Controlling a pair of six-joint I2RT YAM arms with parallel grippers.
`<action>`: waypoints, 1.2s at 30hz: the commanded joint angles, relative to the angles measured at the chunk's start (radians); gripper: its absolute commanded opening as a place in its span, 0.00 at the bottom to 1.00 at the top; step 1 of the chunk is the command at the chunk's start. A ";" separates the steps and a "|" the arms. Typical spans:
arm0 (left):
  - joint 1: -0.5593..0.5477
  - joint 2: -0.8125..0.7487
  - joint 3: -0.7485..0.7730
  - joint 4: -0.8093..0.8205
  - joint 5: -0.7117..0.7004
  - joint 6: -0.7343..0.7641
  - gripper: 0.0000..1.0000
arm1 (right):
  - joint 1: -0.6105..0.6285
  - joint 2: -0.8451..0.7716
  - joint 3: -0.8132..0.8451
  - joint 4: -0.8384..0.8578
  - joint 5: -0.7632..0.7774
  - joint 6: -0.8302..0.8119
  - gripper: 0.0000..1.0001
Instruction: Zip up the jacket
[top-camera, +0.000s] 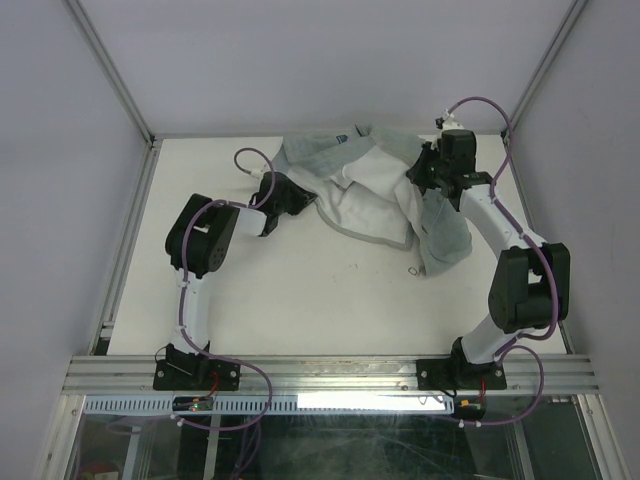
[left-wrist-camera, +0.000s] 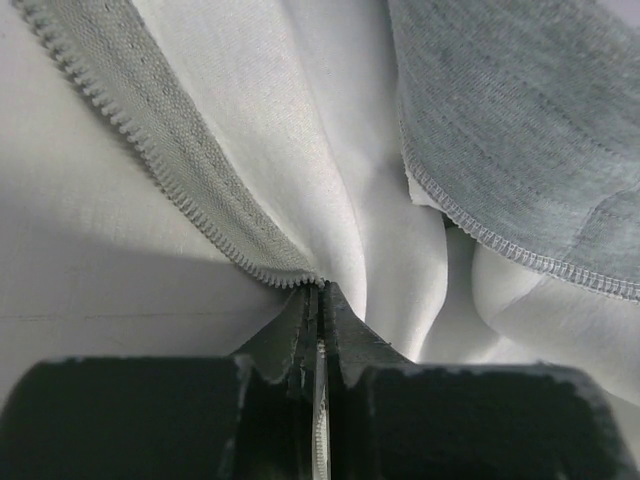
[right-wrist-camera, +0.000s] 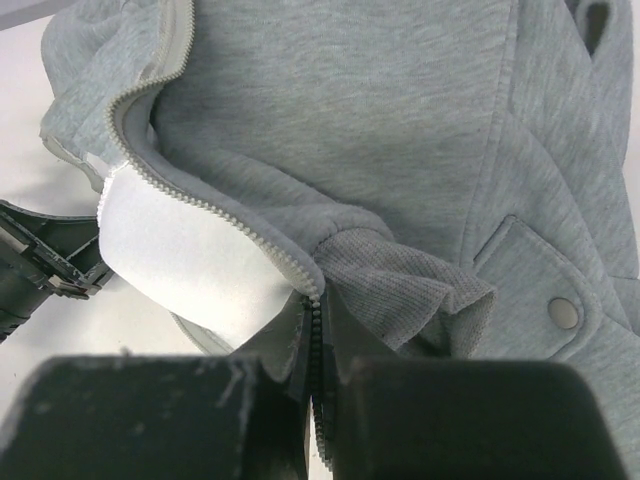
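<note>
On white table (top-camera: 320, 300) betw. pale walls (top-camera: 60, 150), L gripper (left-wrist-camera: 318, 297) & R gripper (right-wrist-camera: 318, 300) are clamping shut on jacket (top-camera: 370, 195) zip edges.

Wht counter (top-camera: 300, 300), metal rail (top-camera: 330, 372) along near edge. On it: jacket (top-camera: 370, 195), rumpled, far-right area, wht lining up, grey sleeve trailing nearward. Small dark bit (top-camera: 415, 268) just beside sleeve end; can't tell what.

Nothing could be read in any view; a small dark patch (top-camera: 343, 136) on the jacket (top-camera: 372, 198) was perhaps a label, too small to tell
</note>
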 joint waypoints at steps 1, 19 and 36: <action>-0.002 -0.067 -0.037 -0.046 -0.067 0.074 0.00 | 0.003 -0.076 0.042 0.028 0.001 0.001 0.01; 0.210 -0.892 0.210 -0.959 -0.295 0.705 0.00 | 0.024 -0.256 0.293 -0.263 0.276 -0.050 0.00; 0.057 -0.807 0.406 -1.240 -0.052 0.767 0.00 | 0.121 -0.249 0.190 -0.216 0.284 -0.053 0.02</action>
